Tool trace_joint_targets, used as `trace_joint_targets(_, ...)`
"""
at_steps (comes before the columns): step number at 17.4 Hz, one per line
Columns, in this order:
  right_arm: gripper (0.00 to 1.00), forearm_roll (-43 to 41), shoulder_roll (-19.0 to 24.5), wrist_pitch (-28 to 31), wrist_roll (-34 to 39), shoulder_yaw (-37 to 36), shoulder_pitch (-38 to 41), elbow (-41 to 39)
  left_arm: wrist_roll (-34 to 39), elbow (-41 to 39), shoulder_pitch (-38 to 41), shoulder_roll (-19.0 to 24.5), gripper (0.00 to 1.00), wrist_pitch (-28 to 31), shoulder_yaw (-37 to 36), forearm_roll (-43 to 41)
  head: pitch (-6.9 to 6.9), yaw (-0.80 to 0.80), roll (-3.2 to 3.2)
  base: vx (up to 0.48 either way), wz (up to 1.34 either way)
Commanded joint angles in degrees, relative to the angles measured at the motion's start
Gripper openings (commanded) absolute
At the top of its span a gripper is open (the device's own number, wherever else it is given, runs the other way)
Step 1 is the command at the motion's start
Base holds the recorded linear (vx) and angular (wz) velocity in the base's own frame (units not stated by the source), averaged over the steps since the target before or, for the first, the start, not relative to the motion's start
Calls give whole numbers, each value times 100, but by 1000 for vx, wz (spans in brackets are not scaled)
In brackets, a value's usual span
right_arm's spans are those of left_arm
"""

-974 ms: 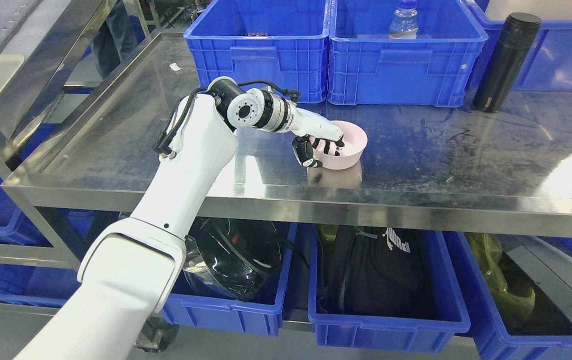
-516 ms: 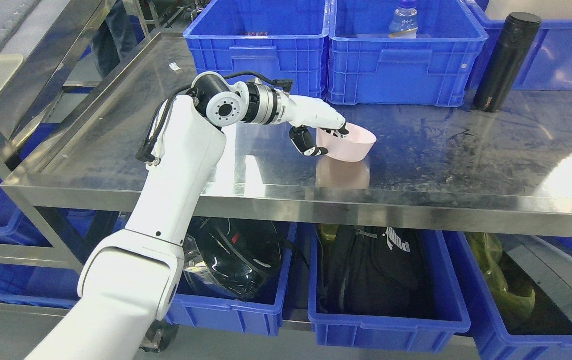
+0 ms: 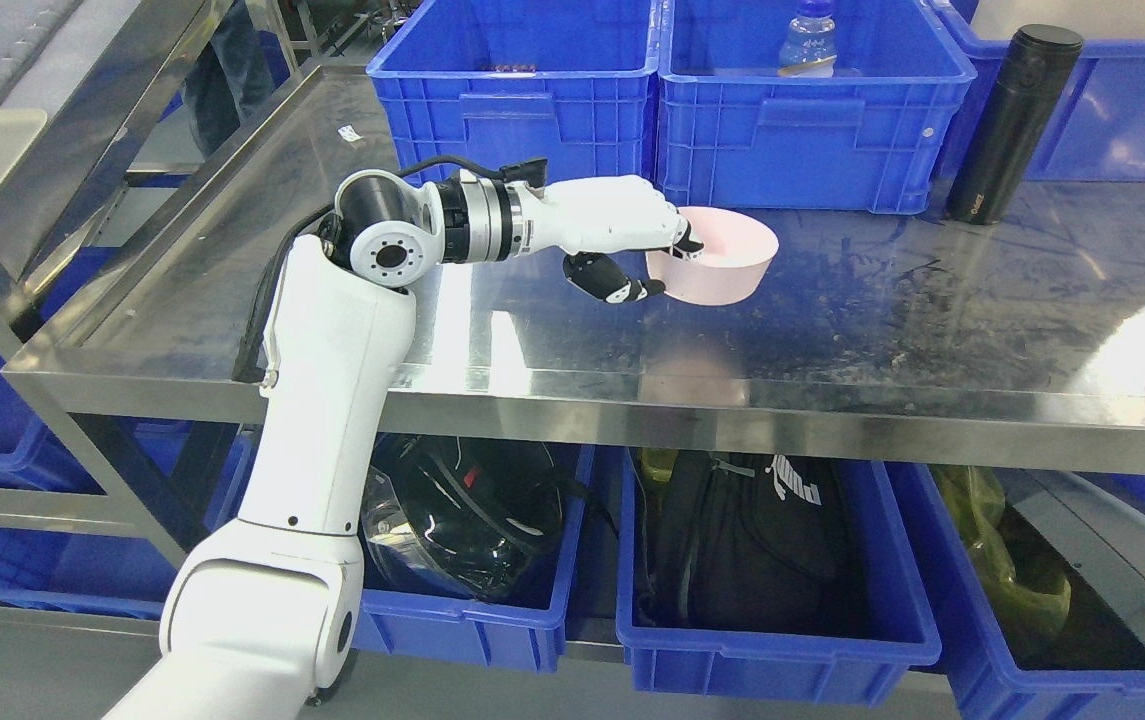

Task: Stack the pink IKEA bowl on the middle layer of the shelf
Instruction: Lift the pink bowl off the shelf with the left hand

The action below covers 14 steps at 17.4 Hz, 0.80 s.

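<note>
A pink bowl (image 3: 722,258) hangs a little above the steel shelf top (image 3: 882,320), its open side facing up and slightly to the right. My left hand (image 3: 654,262) is shut on the bowl's left rim, with the fingers over the rim inside and the thumb under the outer wall. The white left arm reaches in from the lower left. A faint pink reflection of the bowl shows on the steel below it. My right arm does not show.
Two blue crates (image 3: 522,90) (image 3: 812,110) stand at the back of the shelf, the right one holding a bottle (image 3: 809,42). A black flask (image 3: 1012,125) stands at the back right. Blue bins (image 3: 782,660) with a helmet and bags sit on the layer below.
My left hand has lifted the pink bowl off the steel surface and carried it up and to the right. The forearm has swung flatter.
</note>
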Motion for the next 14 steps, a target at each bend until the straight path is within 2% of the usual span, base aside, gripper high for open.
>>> trace_joint_targets(1,100,0,-100,-1,0,0,26,-100,-65,-1023,190,99,0,-8,794,979,0,0,0,0,0)
trace_joint_targets(4,100,0,-100,-1,0,0,18,-100,-231,-1102,198,99,0,-8,960,1140,0,0,0,0,0)
trace_joint_targets(14,100,0,-100,-1,0,0,18,-100,-196,-1471,998,99,0,-8,926,1070,0,0,0,0,0)
